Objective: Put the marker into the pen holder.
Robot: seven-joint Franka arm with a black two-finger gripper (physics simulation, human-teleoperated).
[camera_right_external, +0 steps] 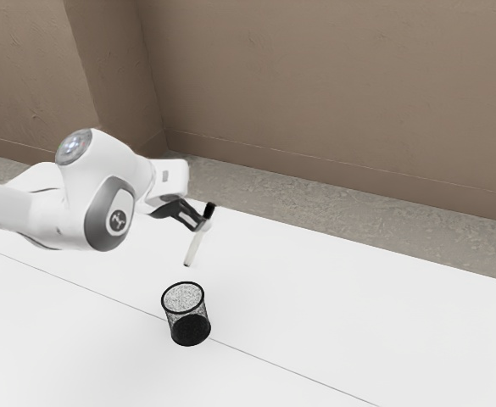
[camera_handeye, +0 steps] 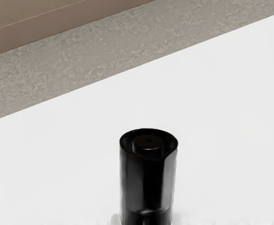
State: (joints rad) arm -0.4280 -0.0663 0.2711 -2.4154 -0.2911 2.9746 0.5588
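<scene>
My gripper [camera_right_external: 200, 224] is raised over the white table in the exterior view, shut on the marker [camera_right_external: 194, 247] near its black-capped upper end. The marker hangs steeply, its white body slanting down with the tip lowest. The pen holder [camera_right_external: 188, 315], a black mesh cup, stands upright on the table, below the marker in that view and apart from it. In the wrist view the black end of the marker [camera_handeye: 148, 183] stands up close to the hand.
The table's [camera_right_external: 358, 288] far edge runs along a grey speckled floor [camera_right_external: 315, 199], with a brown wall [camera_right_external: 332, 76] behind it. A thin seam line crosses the tabletop past the pen holder.
</scene>
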